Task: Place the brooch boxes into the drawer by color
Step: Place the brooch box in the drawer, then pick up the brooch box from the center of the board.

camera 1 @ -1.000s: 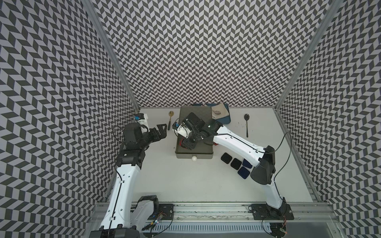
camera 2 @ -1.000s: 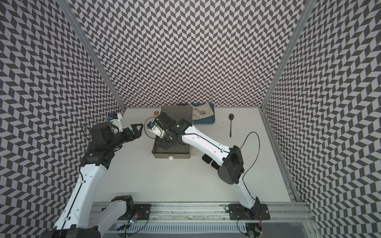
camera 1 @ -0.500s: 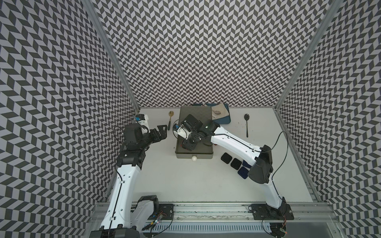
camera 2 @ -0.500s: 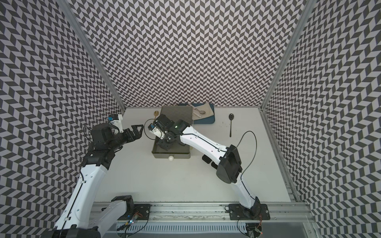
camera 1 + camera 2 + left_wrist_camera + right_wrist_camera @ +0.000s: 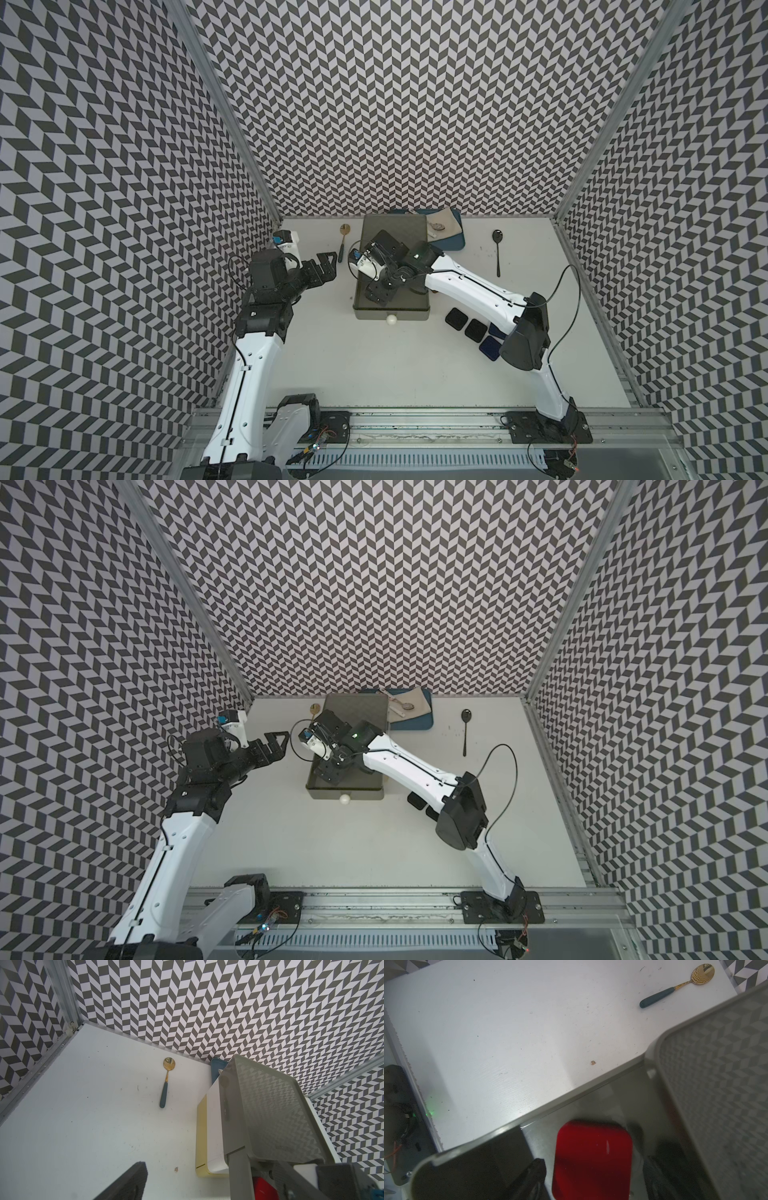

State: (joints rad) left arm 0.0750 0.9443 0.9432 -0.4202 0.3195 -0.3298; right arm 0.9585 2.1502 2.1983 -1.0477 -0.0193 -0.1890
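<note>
Your grey top drawer (image 5: 407,320) holds a glossy red rounded-square brooch box (image 5: 591,1159); right end effector (image 5: 380,293) spread around it, left end effector (image 5: 326,270) spread wide.

Drawer: we see a boxy three-tier drawer (image 5: 409,314), grey over white over pale yellow.
Top tier: the grey tier is pulled out, its white ball knob (image 5: 391,331) at the front.
Red box (image 5: 592,1159): a glossy rounded-square case, flat inside the open grey tier.
Black boxes (image 5: 456,320): two, flat on the table (image 5: 374,374), just right of the drawer.
Blue boxes (image 5: 489,348): two, dark blue, flat, beside the black pair.
</note>
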